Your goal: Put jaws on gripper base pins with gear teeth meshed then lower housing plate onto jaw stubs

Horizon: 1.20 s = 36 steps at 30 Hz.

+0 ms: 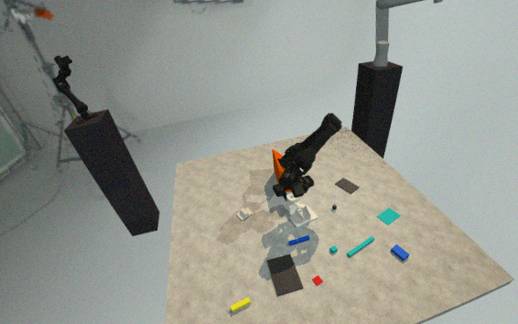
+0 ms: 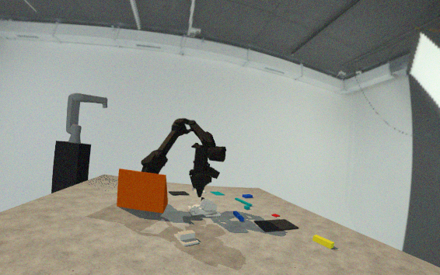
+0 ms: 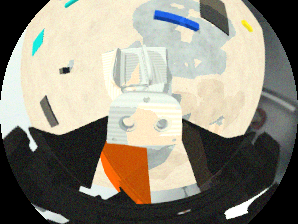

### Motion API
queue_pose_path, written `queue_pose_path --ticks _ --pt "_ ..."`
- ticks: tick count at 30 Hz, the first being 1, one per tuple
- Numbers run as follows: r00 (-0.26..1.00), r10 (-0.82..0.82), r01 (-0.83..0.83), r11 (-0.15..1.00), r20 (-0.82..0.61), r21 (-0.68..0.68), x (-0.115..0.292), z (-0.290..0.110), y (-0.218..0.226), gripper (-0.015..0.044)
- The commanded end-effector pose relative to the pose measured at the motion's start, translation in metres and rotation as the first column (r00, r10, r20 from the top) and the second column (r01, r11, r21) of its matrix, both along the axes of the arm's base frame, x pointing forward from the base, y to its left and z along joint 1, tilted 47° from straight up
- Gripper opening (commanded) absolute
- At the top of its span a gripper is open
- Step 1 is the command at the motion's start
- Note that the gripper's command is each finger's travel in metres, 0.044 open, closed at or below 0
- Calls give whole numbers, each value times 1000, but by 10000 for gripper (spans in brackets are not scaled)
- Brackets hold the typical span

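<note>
My gripper [image 1: 289, 191] [image 2: 199, 195] [image 3: 144, 120] is shut on the off-white housing plate [image 3: 145, 106], by its two side edges. Two round holes in the plate show in the wrist view. The plate hangs above the table, short of the gripper base in the wrist view. The gripper base [image 1: 312, 217] [image 2: 215, 214] [image 3: 108, 62] lies on the table just beyond the plate. Two ribbed pale pieces, apparently the jaws [image 3: 123, 67] [image 3: 157, 62], lie side by side on it. Their pins and the meshing of their teeth cannot be made out.
An orange block [image 1: 277, 166] [image 2: 141, 190] [image 3: 127, 165] stands close to the arm. A small off-white stepped piece [image 1: 244, 213] [image 2: 187, 237] lies apart. A blue bar [image 1: 299, 240] [image 2: 238, 216] [image 3: 176, 20] and a dark plate [image 1: 285, 276] [image 2: 276, 225] lie beyond the base.
</note>
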<state>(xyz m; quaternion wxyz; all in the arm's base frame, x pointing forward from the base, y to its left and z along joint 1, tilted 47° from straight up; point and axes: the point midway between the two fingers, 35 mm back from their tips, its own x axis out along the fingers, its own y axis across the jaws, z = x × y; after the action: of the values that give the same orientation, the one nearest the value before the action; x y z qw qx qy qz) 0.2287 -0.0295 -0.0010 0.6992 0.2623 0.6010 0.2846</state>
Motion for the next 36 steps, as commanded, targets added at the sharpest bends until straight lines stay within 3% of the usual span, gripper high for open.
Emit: queue_pose_path --ticks 1,36 --pt "997 51 -51 999 61 -1 -3 8 12 351" --pt "993 79 -79 997 89 -3 -6 9 15 351"
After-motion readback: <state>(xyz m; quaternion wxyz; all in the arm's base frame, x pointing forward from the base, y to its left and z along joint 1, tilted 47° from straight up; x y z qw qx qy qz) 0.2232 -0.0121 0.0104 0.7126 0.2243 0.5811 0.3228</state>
